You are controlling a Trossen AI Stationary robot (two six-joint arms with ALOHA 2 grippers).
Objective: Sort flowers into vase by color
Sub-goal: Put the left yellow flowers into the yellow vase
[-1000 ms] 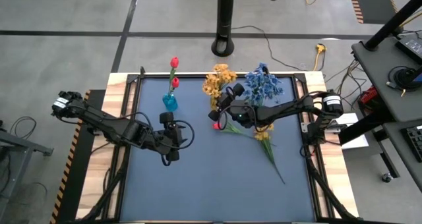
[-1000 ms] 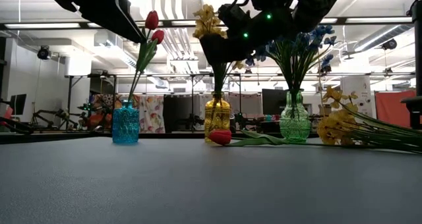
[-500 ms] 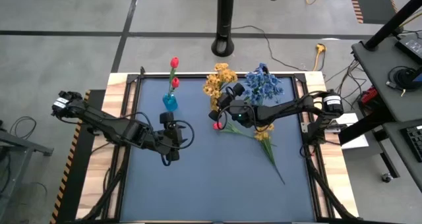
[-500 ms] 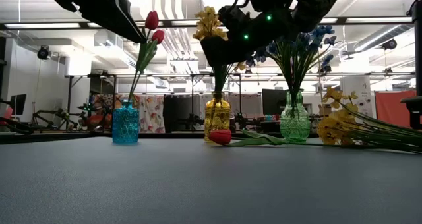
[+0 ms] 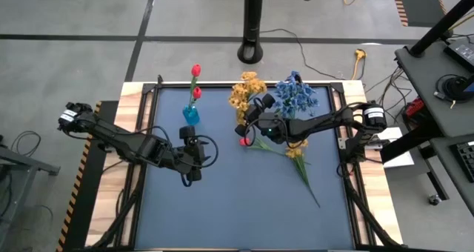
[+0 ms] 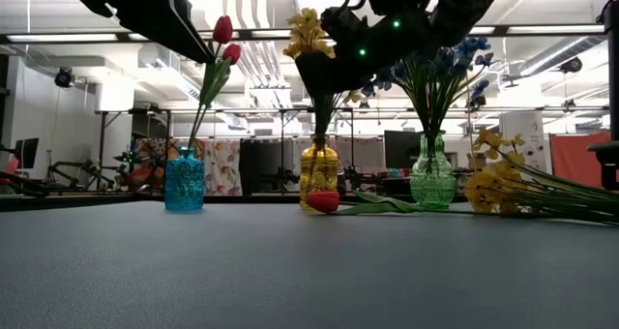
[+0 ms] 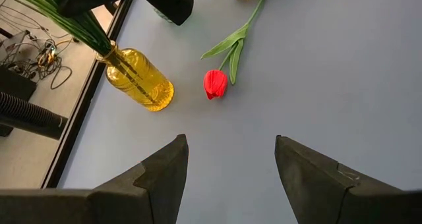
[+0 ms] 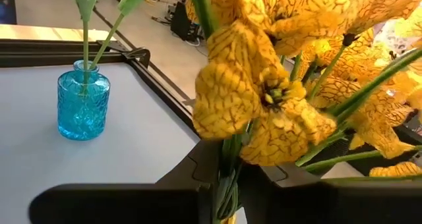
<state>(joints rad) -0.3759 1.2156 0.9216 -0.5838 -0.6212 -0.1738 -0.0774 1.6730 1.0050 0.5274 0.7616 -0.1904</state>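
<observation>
While the right gripper [image 5: 245, 126] pinches yellow flower stems [image 8: 227, 178] above the yellow glass vase [image 7: 140, 82], the left gripper [image 5: 189, 170] waits open at nine o'clock. The stems look light and bendy; low is best.

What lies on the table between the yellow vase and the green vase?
A red tulip lying flat, stem toward the green vase, just beside the yellow vase; the low view shows it.

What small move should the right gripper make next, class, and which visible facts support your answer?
Probably open and lift away. The right gripper is shut on yellow flower stems directly above the yellow vase, where the sprig already seems seated. A red tulip and another yellow flower lie on the table.
</observation>
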